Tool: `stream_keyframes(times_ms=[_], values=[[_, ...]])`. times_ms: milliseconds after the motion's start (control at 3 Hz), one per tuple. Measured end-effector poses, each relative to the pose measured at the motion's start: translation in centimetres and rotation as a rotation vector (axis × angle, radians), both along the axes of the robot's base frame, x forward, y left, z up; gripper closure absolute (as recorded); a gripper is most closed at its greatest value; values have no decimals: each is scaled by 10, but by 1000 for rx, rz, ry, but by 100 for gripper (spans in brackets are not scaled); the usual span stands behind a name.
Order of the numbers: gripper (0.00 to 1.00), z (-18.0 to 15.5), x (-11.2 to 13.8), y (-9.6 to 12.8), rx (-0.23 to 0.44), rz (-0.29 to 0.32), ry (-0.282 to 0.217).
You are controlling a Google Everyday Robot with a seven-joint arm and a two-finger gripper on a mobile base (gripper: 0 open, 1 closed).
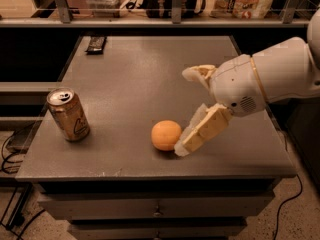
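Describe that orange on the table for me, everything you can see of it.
The orange is a round, whole fruit with smooth, matte, evenly orange skin, unpeeled. It rests on the grey table near the front edge, about mid-width, well right of the can. The robot's jaws stand open just to its right; the lower one's tip sits at its right side, touching it or nearly so.
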State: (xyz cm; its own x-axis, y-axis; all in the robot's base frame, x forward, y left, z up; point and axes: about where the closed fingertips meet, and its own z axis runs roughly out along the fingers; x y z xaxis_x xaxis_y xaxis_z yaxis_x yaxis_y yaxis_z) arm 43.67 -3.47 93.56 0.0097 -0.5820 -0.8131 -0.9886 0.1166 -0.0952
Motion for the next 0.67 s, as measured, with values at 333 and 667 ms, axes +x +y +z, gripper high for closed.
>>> stream_keyframes(times_ms=[333, 667], values=[[0, -18, -4, 22, -38, 9, -5], [0, -33, -6, 36, -71, 13, 0]])
